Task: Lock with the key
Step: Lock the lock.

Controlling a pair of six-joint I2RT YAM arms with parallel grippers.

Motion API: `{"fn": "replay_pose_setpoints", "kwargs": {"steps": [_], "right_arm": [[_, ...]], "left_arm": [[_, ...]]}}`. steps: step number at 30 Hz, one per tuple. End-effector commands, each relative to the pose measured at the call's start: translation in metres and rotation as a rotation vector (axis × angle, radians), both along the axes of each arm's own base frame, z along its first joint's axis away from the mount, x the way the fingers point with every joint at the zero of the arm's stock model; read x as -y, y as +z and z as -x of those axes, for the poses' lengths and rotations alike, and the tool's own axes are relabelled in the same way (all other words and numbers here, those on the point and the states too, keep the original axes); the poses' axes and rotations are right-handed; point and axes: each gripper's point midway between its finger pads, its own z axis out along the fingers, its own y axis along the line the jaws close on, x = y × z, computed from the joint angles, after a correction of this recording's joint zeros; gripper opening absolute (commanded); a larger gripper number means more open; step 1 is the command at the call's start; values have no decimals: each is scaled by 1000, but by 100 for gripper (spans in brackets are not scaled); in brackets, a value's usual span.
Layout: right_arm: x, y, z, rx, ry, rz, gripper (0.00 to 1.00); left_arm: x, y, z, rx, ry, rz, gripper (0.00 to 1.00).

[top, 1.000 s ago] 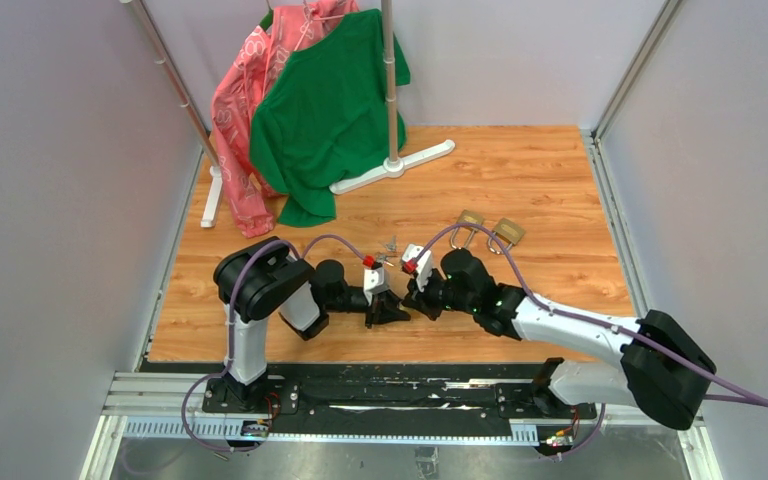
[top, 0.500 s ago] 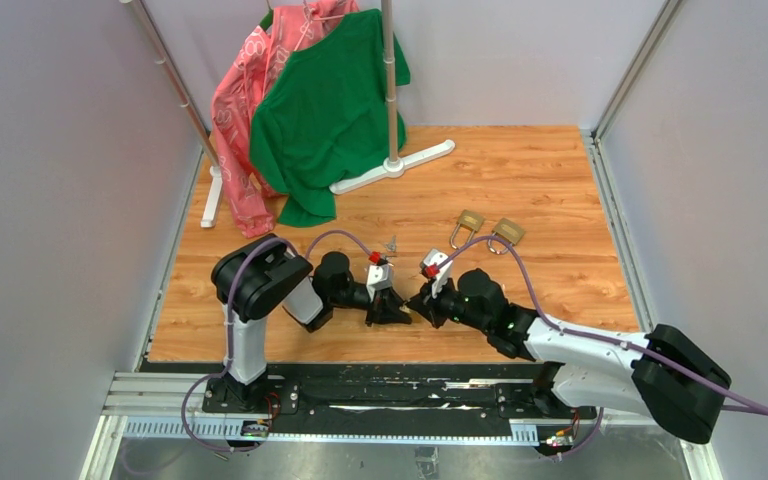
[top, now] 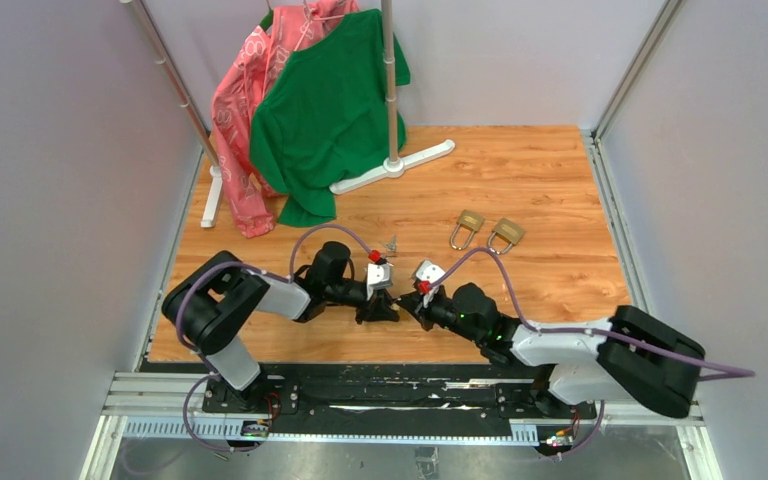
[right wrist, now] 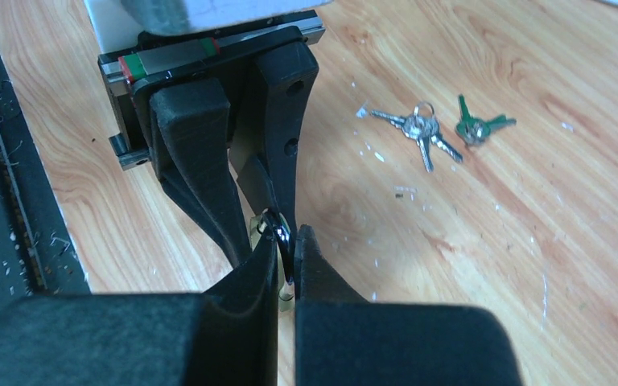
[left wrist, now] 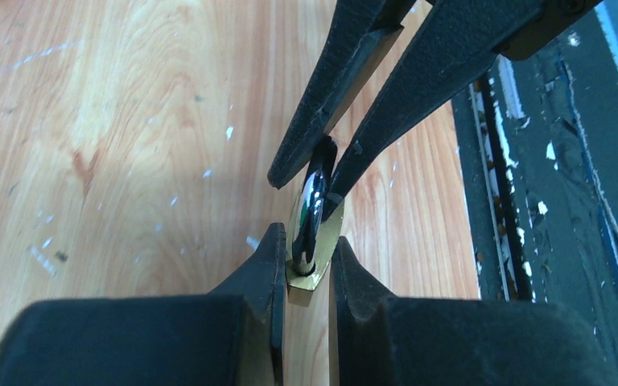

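Note:
A brass padlock (left wrist: 312,272) with a silver shackle (left wrist: 312,197) is held between both grippers just above the wooden floor. My left gripper (left wrist: 307,240) is shut on its brass body. My right gripper (right wrist: 288,237) is shut on the shackle (right wrist: 280,229), facing the left one. In the top view the left gripper (top: 380,305) and right gripper (top: 412,300) meet tip to tip and hide the padlock. The key (right wrist: 420,129), a small silvery cluster, lies loose on the floor beyond the grippers; it also shows in the top view (top: 392,243).
Two more brass padlocks (top: 468,227) (top: 506,233) lie to the back right. A green-headed key bunch (right wrist: 476,127) lies beside the silvery one. A clothes rack base (top: 392,165) with a green shirt (top: 328,100) and pink garment stands at the back left. The black rail (top: 390,385) runs along the near edge.
Both arms have changed posture: the left arm's shoulder swung left and lower, the right arm's elbow shifted a little left. The grippers stay together at the padlock.

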Motion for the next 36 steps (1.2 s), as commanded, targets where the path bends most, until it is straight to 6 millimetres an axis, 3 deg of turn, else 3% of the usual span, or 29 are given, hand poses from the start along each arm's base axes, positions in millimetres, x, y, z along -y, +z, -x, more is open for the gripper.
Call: {"fn": "replay_pose_setpoints", "kwargs": {"steps": [1, 5, 12, 18, 21, 25, 30, 36], "right_arm": [[54, -130, 66, -268, 136, 412, 0], [47, -143, 68, -272, 182, 434, 0], [56, -133, 68, -262, 159, 457, 0], [61, -144, 61, -255, 119, 512, 0], [51, -132, 56, -210, 154, 490, 0], [28, -106, 78, -198, 315, 343, 0], [28, -102, 101, -223, 433, 322, 0], [14, -89, 88, -98, 464, 329, 0]], "left_arm": [[-23, -11, -41, 186, 168, -123, 0], [-34, -13, -51, 218, 201, -170, 0], [-48, 3, -42, 220, 194, -181, 0], [-44, -10, -56, 214, 259, -182, 0], [-39, -15, -55, 242, 235, -165, 0], [-33, -18, -57, 279, 234, -154, 0], [-31, -15, -84, 328, 364, -137, 0], [-21, -20, -68, 331, 286, -123, 0]]}}
